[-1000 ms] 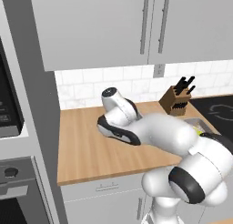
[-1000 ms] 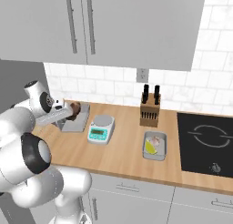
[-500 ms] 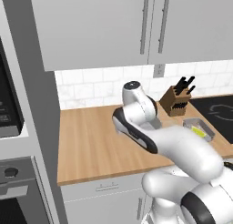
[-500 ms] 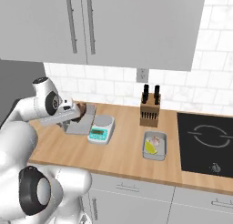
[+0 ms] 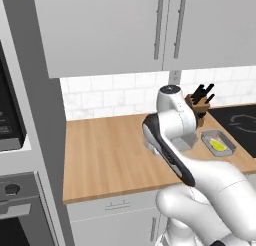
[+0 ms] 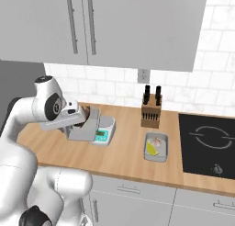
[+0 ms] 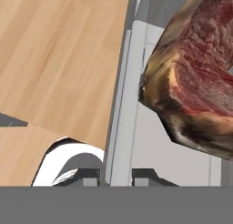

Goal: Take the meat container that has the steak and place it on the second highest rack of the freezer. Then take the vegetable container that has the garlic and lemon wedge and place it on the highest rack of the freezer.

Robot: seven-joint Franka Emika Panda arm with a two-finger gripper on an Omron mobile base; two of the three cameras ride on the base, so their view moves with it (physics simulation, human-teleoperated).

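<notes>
With the end effector (image 7: 116, 175) pinched nearly closed on the rim of the shallow clear-grey meat container (image 7: 125, 104), carry it level so the reddish-brown steak (image 7: 195, 77) stays put.

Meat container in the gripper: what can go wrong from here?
1. The gripper pinches only one rim wall of the meat container, so the tray could tilt or slip as it is carried.
2. The steak lies loose and might slide out.
3. The scale sits right beside the tray; a low swing may knock it.
</notes>
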